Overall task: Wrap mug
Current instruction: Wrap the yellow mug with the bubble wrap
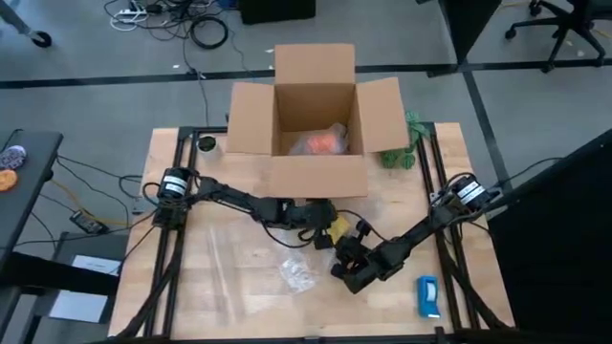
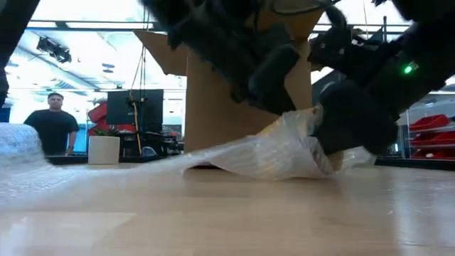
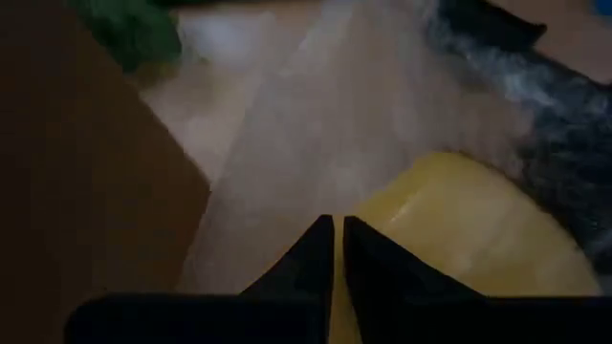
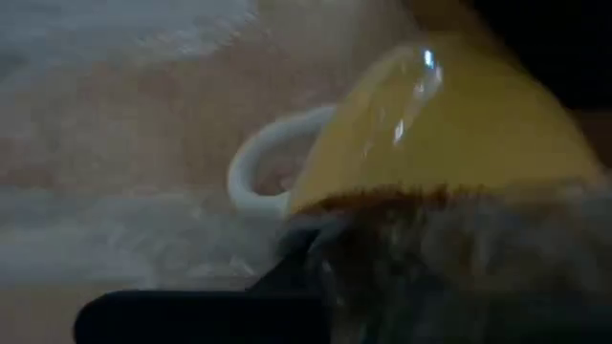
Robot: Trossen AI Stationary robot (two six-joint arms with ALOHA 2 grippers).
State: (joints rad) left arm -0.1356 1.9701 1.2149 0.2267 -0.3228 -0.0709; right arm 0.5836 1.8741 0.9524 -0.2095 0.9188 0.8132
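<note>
A yellow mug (image 4: 449, 124) with a white handle (image 4: 251, 174) lies on its side at the table's middle (image 1: 337, 227), on a clear bubble wrap sheet (image 2: 270, 153). The sheet lies flat toward the left and rises over the mug. My left gripper (image 3: 338, 229) is shut just beside the mug (image 3: 459, 239), close over the wrap. My right gripper (image 1: 346, 260) is at the mug's near right side, where the wrap's raised end (image 2: 309, 121) meets it. Wrap covers its fingers in the right wrist view. My left gripper's shut fingertips (image 3: 320, 244) point at the wrap next to the mug; I cannot tell whether they touch it. My right gripper holds the bubble wrap's raised end (image 4: 459, 258), which is drawn up against the mug's side. The wrap itself hides the place of contact and the kind of hold.
An open cardboard box (image 1: 251, 119) stands at the far middle, with an orange thing in clear wrap (image 1: 320, 143) inside. A green thing (image 1: 402, 153) lies right of the box. A flat blue-and-white object (image 1: 427, 296) lies near right. A person (image 2: 53, 121) stands beyond the table.
</note>
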